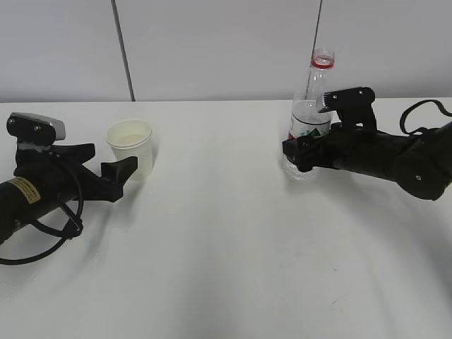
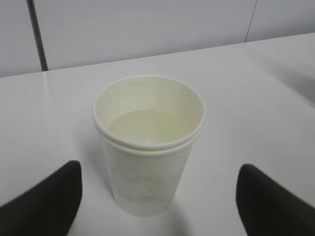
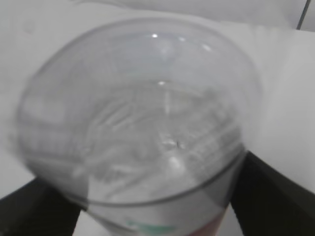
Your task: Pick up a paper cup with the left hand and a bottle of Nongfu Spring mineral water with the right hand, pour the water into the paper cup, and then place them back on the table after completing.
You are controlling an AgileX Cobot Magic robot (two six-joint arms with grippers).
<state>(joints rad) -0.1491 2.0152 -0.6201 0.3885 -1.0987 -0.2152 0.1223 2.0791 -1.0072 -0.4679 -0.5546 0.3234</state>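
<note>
The white paper cup (image 1: 131, 146) stands upright on the table (image 1: 226, 254) at the left, with pale liquid in its bottom (image 2: 147, 125). My left gripper (image 1: 119, 171) is open; its two black fingers (image 2: 47, 201) lie on either side of the cup, apart from it. The clear bottle (image 1: 309, 116), with a red neck ring and a red-green label, stands upright at the right. My right gripper (image 1: 300, 152) is open round its lower part. In the right wrist view the bottle (image 3: 142, 113) is blurred and fills the frame, with a black finger (image 3: 275, 196) at each side.
A black cable (image 1: 49, 236) loops on the table by the left arm, and another (image 1: 420, 109) lies behind the right arm. A grey wall with a vertical seam (image 1: 123, 49) stands behind the table's far edge.
</note>
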